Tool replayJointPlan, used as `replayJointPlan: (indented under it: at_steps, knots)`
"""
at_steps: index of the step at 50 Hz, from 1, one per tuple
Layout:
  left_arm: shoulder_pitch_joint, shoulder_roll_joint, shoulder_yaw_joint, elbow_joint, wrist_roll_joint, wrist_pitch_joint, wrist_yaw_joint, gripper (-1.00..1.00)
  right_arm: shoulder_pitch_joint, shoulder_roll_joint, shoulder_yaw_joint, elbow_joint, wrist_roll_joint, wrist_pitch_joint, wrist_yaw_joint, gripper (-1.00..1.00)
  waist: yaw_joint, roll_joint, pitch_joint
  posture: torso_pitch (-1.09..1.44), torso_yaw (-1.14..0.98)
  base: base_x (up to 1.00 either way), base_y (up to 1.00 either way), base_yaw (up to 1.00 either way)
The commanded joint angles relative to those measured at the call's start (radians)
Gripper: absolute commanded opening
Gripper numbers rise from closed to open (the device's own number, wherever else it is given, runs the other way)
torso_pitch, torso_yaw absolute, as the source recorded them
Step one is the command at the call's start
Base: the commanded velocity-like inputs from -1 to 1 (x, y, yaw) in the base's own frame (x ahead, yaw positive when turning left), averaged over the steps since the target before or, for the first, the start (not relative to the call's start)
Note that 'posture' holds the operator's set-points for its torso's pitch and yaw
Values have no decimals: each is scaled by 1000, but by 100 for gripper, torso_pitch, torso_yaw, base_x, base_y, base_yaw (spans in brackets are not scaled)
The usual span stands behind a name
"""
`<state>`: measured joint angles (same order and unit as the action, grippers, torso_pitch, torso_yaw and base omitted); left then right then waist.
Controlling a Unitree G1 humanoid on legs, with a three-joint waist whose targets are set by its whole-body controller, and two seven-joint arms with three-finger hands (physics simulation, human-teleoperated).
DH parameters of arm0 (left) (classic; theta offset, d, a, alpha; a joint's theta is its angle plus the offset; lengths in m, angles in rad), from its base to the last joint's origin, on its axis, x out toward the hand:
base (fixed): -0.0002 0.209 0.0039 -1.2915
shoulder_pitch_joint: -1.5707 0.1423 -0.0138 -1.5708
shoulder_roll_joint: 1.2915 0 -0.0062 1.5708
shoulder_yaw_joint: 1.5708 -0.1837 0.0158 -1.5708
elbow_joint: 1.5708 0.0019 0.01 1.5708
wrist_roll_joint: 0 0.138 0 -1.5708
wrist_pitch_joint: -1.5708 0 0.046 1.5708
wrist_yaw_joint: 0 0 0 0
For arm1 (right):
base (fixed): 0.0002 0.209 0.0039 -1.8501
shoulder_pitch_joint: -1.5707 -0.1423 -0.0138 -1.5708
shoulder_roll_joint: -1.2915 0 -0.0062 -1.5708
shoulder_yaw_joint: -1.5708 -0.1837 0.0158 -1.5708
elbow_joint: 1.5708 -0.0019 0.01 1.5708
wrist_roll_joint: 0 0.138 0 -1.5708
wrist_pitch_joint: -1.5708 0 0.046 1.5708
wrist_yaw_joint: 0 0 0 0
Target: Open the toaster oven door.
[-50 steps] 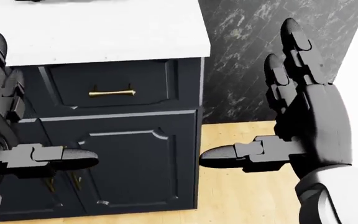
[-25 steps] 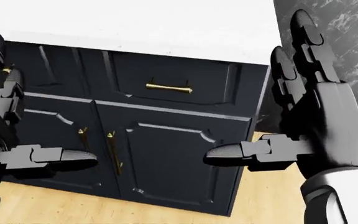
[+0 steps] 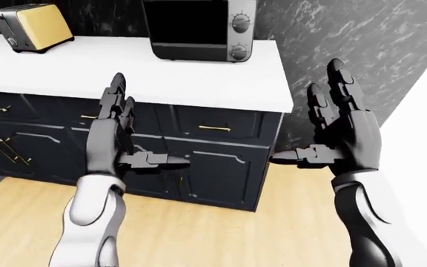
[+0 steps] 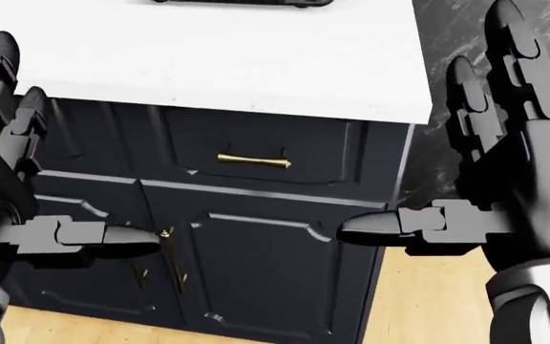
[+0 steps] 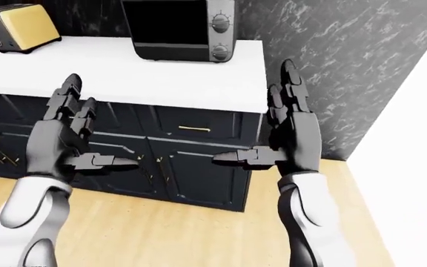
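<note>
A: Far left on the white counter, a yellow toaster. Not the target.

B: Noted. Left hand?

A: Raised before the dark cabinets, fingers spread upward, thumb pointing right. Holding nothing.

B: And the toaster oven?

A: On the counter's far side, near its right end, against the marbled wall. Dark glass door facing the robot, two knobs to its right (top of the oven runs out of frame, so no handle can be confirmed).

B: Right hand?

A: Also open and empty, fingers up, thumb pointing left, off the counter's right corner.

B: Relation that matters?

A: The oven lies farther away and above both hands, between them but slightly closer to the left hand's side. The door's long axis runs left-right. Judgement: the left hand is slightly nearer; the robot must close in first.
</note>
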<state>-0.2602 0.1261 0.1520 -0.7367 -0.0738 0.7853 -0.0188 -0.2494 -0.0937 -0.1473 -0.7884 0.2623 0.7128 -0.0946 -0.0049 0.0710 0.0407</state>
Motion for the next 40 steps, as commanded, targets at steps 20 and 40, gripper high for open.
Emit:
replayJointPlan:
  at_steps: [20,40]
  knots:
    - [-9,1,11,-32,3,-22,2,100,-11,-9,3,-34,8,-28,2,100,5,-112,-11,0,0,43,0,0]
    - [-12,9,25,-38,-8,-14,1,100,-17,-11,-3,-46,8,-12,-3,100,36,-84,-15,0,0,44,0,0]
